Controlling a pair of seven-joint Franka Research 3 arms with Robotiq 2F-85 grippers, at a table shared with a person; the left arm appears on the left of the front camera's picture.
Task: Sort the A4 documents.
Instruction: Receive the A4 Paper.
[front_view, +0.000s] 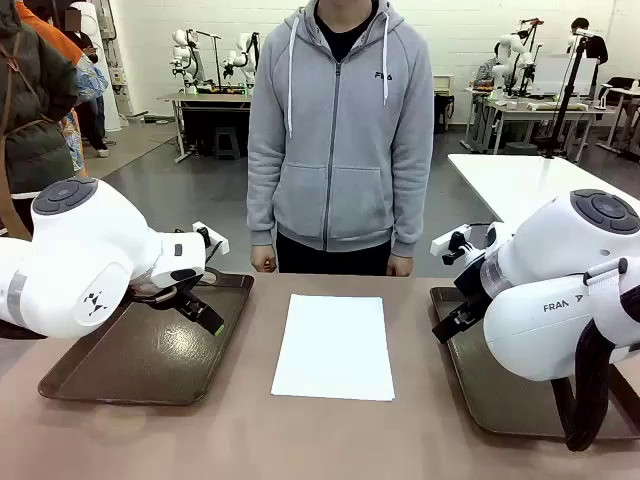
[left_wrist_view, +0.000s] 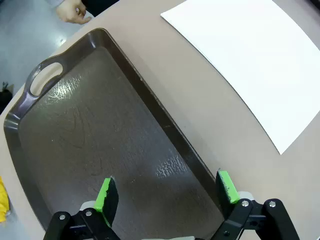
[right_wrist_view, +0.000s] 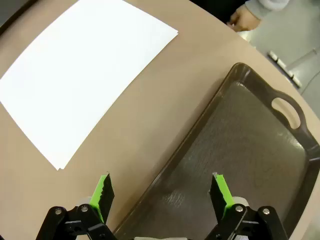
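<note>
While both claws stand wide apart and hold nothing, you see the left claw (left_wrist_view: 167, 189) hanging over its dark tray (left_wrist_view: 90, 135) and the right claw (right_wrist_view: 162, 192) straddling the inner rim of the other tray (right_wrist_view: 250, 150). Between the trays, the white paper (front_view: 335, 346) lies flat on the desk (front_view: 250, 440), touching neither. A person (front_view: 340, 130) stands at the far side.

L claw (left_wrist_view: 166, 189) & R claw (right_wrist_view: 162, 190) both wide open, empty, hovering low, pointing downwards.
</note>
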